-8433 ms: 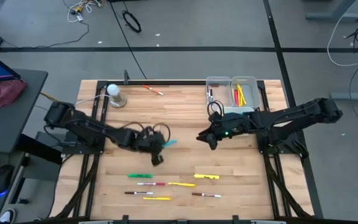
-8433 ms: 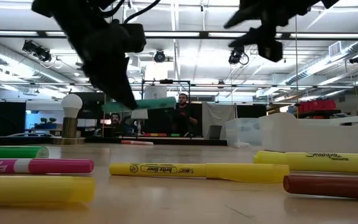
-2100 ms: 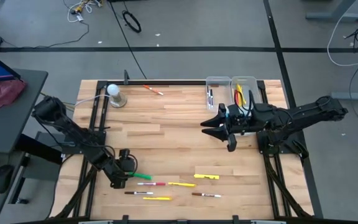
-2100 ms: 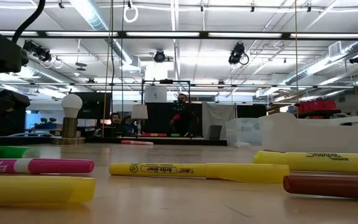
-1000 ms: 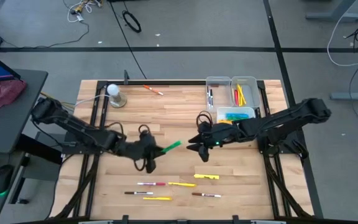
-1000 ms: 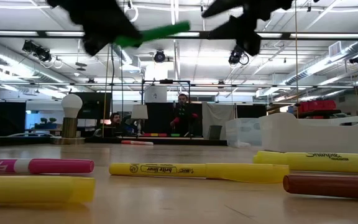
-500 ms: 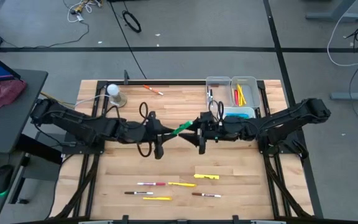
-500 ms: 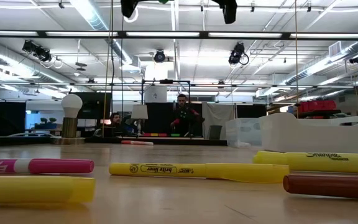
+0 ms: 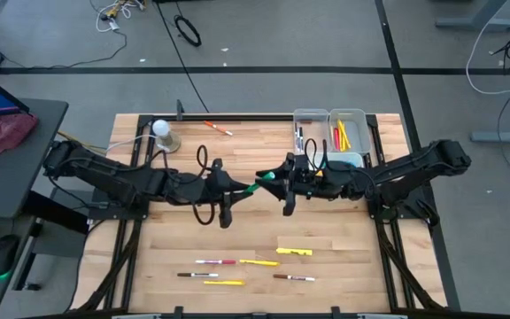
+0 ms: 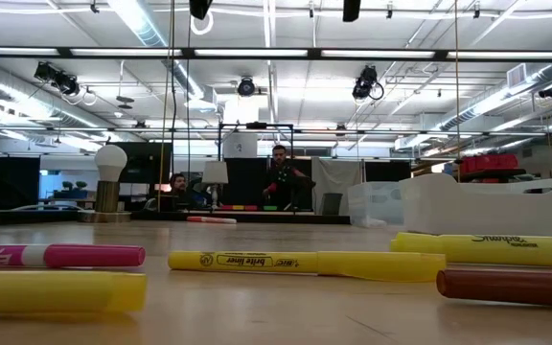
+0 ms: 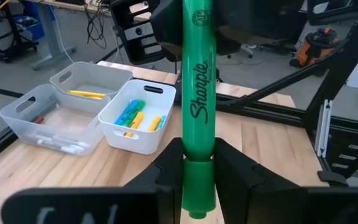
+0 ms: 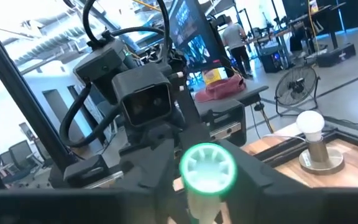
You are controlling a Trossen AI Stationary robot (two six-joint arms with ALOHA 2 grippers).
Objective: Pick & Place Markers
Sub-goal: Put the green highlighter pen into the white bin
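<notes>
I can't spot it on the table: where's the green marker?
In mid-air above the table's middle in the high view: the green Sharpie highlighter spans between the left gripper and right gripper.

floor (image 9: 264, 35): grey concrete | ceiling lights (image 10: 276, 53): strip lights | side desk (image 9: 16, 151): dark

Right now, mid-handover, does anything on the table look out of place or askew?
One stray: a thin red-capped marker lies alone near the table's far edge, beside the white ball on its base, apart from the others at the near edge. The green marker is held in the air between the left gripper and right gripper.
</notes>
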